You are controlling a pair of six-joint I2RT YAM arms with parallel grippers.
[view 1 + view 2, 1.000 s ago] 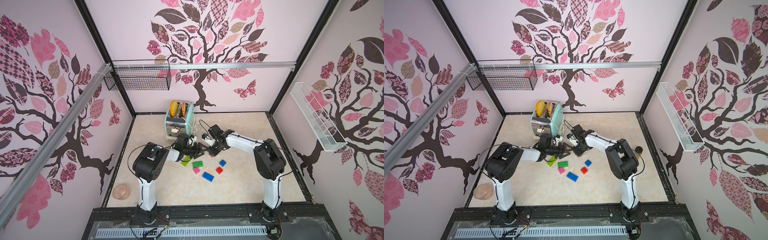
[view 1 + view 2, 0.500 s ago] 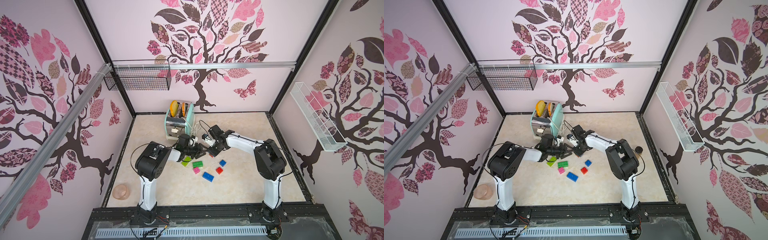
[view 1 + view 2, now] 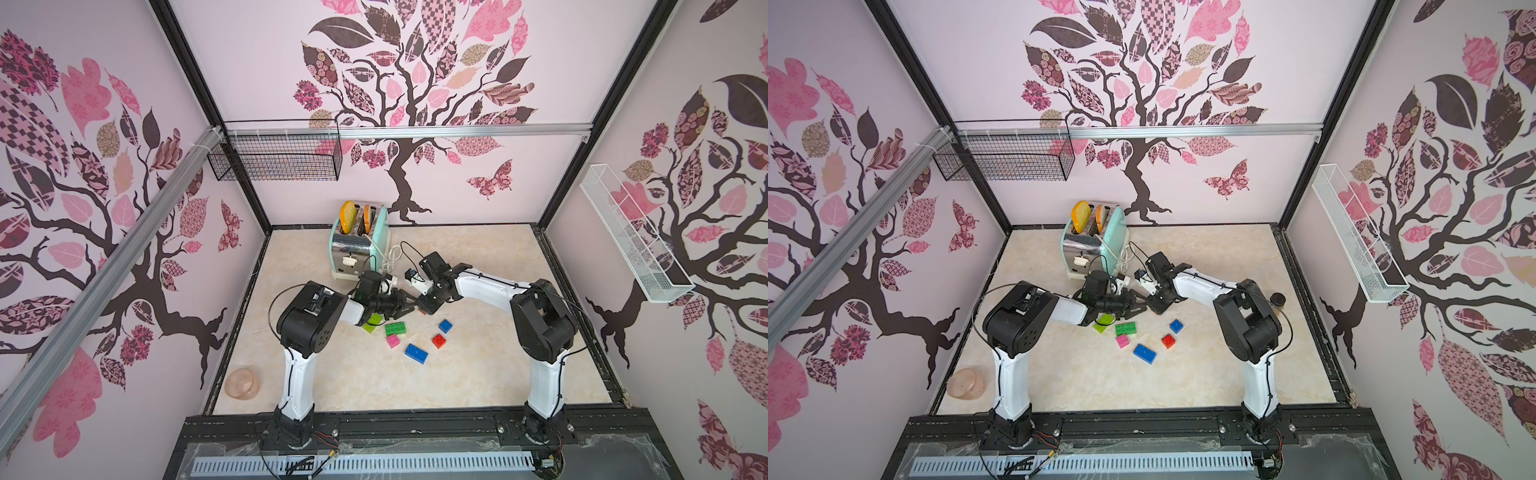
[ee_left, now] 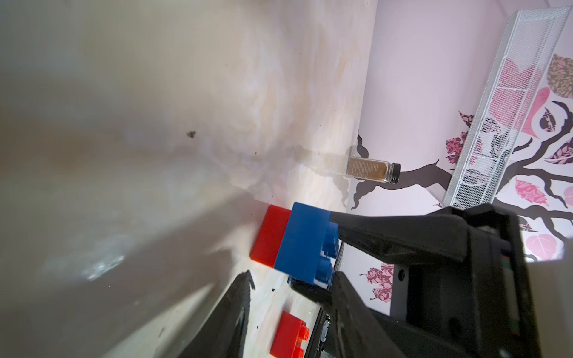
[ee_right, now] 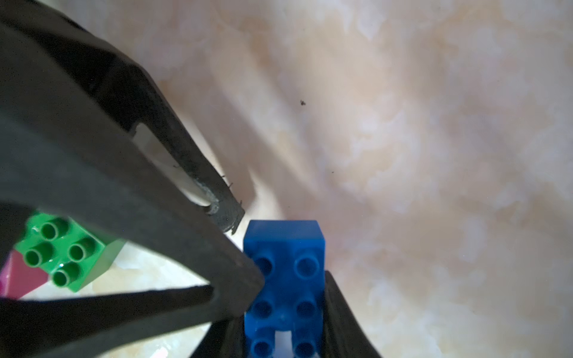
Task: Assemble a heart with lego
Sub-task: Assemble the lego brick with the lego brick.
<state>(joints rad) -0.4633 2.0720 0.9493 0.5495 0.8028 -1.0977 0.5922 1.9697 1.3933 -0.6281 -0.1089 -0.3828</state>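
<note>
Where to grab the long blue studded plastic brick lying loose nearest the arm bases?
Likely best: pinch the long blue brick across its two long smooth sides at mid-length, coming straight down. It lies flat, studs up, bare table along both long sides; the small red plastic brick sits apart.

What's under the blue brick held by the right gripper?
A red brick lies flat against the underside of the blue brick in the right gripper, left wrist view. Whether they are clicked together is hidden; from the right wrist the blue brick covers it.
</note>
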